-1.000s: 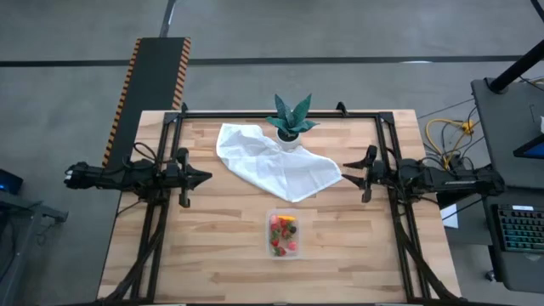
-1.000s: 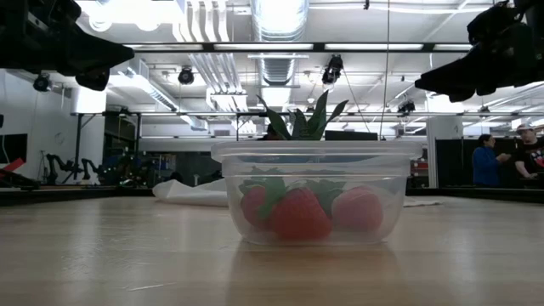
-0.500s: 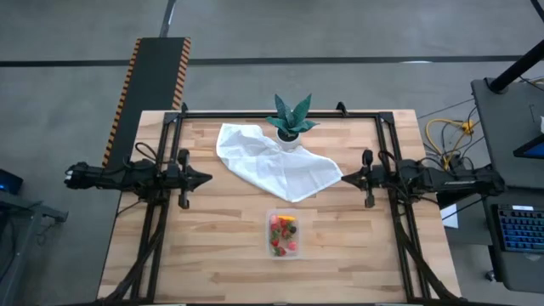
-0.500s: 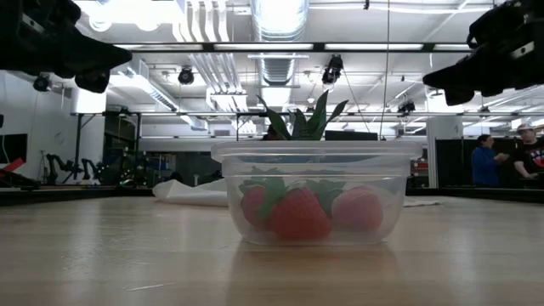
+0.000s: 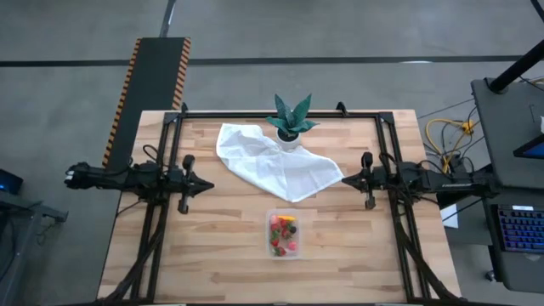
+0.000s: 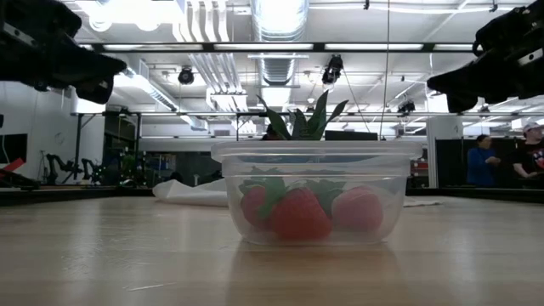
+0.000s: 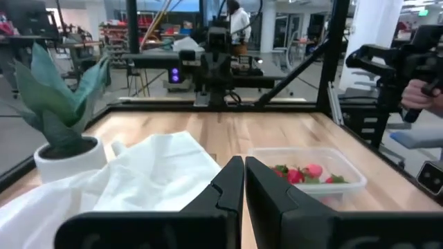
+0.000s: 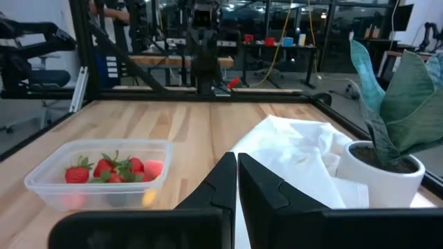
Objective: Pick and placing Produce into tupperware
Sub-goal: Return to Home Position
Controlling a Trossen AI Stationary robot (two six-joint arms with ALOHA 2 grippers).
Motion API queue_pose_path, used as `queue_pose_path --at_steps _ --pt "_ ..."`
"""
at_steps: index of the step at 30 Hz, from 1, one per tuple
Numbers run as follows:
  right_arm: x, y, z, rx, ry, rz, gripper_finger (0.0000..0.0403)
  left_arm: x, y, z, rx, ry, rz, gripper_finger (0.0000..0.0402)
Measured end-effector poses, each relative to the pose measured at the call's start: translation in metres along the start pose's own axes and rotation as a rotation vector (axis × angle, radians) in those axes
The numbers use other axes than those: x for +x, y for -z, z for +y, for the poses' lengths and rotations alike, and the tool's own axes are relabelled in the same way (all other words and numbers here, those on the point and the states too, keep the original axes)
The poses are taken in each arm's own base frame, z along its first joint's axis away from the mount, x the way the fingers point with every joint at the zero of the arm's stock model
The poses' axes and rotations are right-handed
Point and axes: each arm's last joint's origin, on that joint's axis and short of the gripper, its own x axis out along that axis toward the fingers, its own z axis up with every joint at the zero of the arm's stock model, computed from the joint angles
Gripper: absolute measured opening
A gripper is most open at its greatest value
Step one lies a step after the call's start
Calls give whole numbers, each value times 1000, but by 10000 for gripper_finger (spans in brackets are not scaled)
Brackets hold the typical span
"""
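Nearest, at 6 o'clock on the table (image 5: pixel 212 246), sits the tupperware (image 5: pixel 269 235), long axis running 12 to 6 in the high view. The Produce (image 5: pixel 283 231) is inside it: red strawberry pieces, a pink one and an orange-yellow sliver, and every piece we can see is in the box. Mid-table, the left gripper (image 5: pixel 208 179) hangs at the 9 o'clock side and the right gripper (image 5: pixel 342 179) at the 3 o'clock side. Both are raised off the wood and clenched on nothing, the fingers (image 7: pixel 228 181) pressed together in the left wrist view and likewise in the right wrist view. From the left gripper the box lies at about 4 o'clock, and from the right gripper between 7 and 8 o'clock. Both are well apart from it, the right a bit nearer. We judge no reach toward the box is needed. The homing move should edge the left arm slightly inward, toward 3, and leave the right about where it is. Farther back, the white cloth (image 5: pixel 272 166) lies between the two tips, and the potted plant (image 5: pixel 291 119) stands at 12 o'clock on its far edge.
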Motion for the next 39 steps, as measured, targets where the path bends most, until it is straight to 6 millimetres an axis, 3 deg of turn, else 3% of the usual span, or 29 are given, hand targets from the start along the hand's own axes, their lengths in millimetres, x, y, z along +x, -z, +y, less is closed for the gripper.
queue_pose_path --at_steps 5,19,39 --pt "0 0 0 0 3 1 8 5 19 -1 -31 28 -23 0" --pt "0 0 -1 -56 21 2 8 6 20 4 19 -57 -20 0" --pt "0 0 -3 -1 15 7 9 7 20 6 77 -71 -15 0"
